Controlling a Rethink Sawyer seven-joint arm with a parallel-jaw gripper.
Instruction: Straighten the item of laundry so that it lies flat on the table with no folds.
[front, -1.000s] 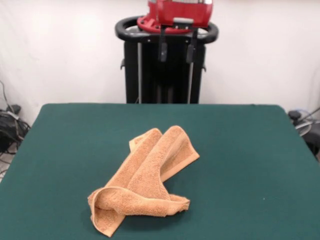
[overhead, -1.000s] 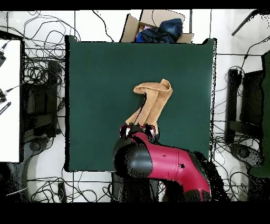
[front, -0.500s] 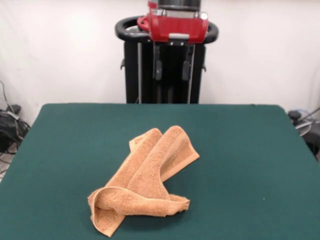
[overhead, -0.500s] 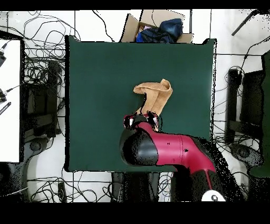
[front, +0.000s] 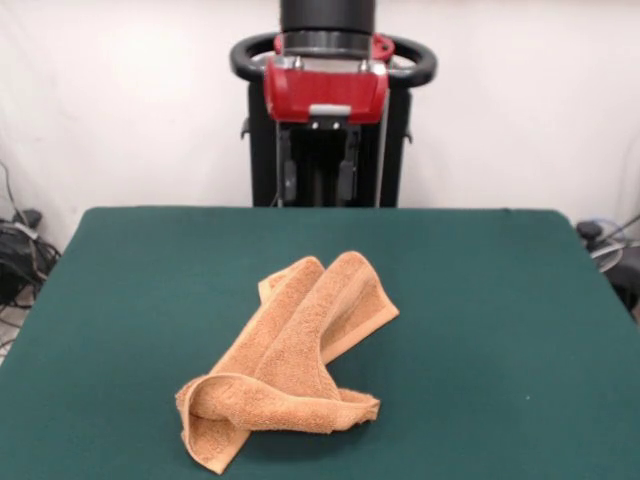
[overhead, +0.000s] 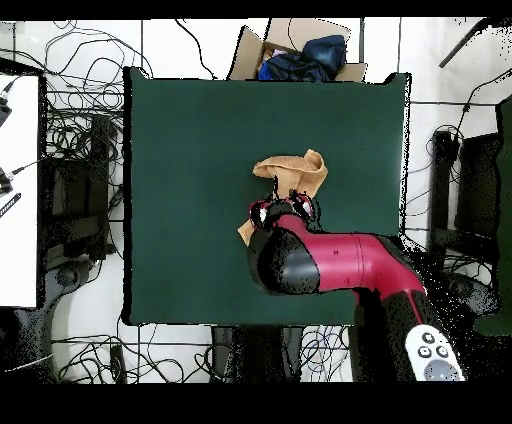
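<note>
fingers (front: 290, 180): spread apart, empty, hanging above the bench's far side
towel (front: 290, 350): crumpled mid-bench (front: 500, 300), doubled lengthwise, near end curled over
step: approach, nothing grasped yet
next: probably lower onto a loose edge, pinch, pull outward

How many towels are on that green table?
1. A single crumpled orange-tan towel lies folded over itself near the middle of the green table, below the raised gripper. From overhead the arm covers part of it; no other shows.
</note>
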